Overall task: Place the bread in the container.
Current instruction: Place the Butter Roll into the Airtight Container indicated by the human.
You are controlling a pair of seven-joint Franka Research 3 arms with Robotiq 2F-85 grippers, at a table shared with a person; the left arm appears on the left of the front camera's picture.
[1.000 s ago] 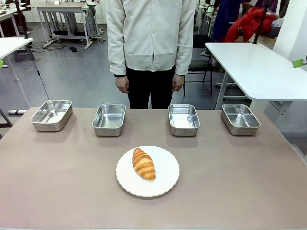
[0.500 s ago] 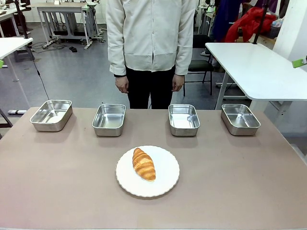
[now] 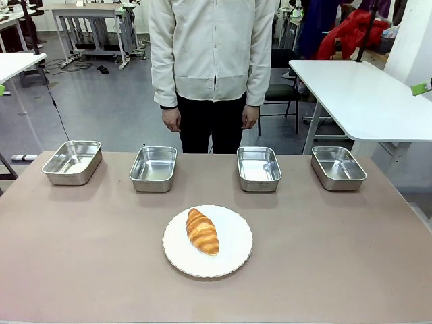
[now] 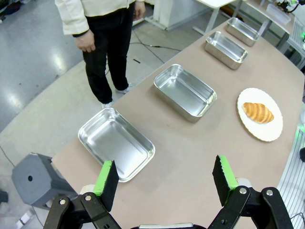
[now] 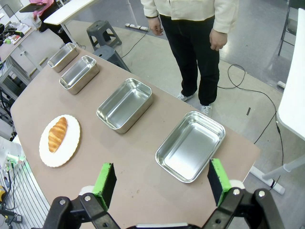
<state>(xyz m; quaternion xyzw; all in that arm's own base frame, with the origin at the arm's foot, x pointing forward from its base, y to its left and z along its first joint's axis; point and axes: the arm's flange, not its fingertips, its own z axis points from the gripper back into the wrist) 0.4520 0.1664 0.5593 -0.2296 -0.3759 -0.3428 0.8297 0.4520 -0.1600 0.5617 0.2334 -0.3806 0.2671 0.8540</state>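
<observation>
The bread [image 3: 202,231], a golden-brown croissant, lies on a round white plate [image 3: 236,260] in the middle of the table. Several alike shiny steel containers stand in a row along the far side, from the leftmost container [image 3: 67,178] to the rightmost container [image 3: 335,185]; all look empty. My left gripper [image 4: 165,181] hovers open above the table's left end, short of the nearest pan [image 4: 90,143], with the bread [image 4: 258,112] far off. My right gripper [image 5: 162,182] hangs open above the right end, near a pan [image 5: 167,164], the bread [image 5: 57,134] far to its left.
A person stands at the far edge between the two middle pans, both hands [image 3: 173,120] hanging at the sides. The brown table [image 3: 88,256] has bare room around the plate. A white table [image 3: 364,94] stands behind on the right.
</observation>
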